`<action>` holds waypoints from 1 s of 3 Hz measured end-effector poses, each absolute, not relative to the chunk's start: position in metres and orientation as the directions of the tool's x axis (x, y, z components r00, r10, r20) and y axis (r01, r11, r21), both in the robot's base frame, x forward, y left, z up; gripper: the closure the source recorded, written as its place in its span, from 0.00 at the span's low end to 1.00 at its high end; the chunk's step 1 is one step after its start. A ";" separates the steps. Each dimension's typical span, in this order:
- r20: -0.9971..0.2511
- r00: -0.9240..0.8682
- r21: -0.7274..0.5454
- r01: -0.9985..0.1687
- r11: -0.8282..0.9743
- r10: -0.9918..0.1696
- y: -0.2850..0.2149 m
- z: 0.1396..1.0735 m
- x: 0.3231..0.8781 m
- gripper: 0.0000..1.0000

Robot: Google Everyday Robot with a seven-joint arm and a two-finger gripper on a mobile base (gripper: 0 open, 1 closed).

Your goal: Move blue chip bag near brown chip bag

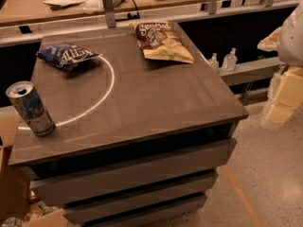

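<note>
The blue chip bag (66, 56) is a small crumpled navy foil bag with white lettering, lying at the back left of the grey counter top (151, 98). The brown chip bag (162, 41) lies flat at the back right of the same top, with a dark brown upper part and a pale yellow lower half. The two bags are well apart. My gripper (283, 98) shows only as pale cream blocky shapes at the right edge of the view, off the counter's right side and far from both bags. It holds nothing that I can see.
A blue-and-silver drink can (31, 109) stands at the front left corner of the counter. A curved light reflection runs across the top. Behind is a wooden desk (57, 4) with papers and clutter. Two small bottles (222, 60) stand on a ledge at right. Cardboard boxes (14, 188) sit on the floor at left.
</note>
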State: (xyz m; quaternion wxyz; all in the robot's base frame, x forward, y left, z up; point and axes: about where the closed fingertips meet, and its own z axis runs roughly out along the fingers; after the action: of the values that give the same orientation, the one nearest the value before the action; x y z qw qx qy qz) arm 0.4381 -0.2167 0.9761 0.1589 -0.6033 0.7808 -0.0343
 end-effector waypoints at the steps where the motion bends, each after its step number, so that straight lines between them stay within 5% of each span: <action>1: -0.207 -0.221 -0.246 -0.931 0.270 -0.953 -0.217 0.976 0.438 0.00; 3: -0.404 -0.147 -0.196 -0.950 0.242 -0.903 -0.171 0.958 0.469 0.00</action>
State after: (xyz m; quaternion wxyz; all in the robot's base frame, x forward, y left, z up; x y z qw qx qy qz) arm 0.4690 -0.1710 0.9584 0.2248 -0.6132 0.7555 0.0525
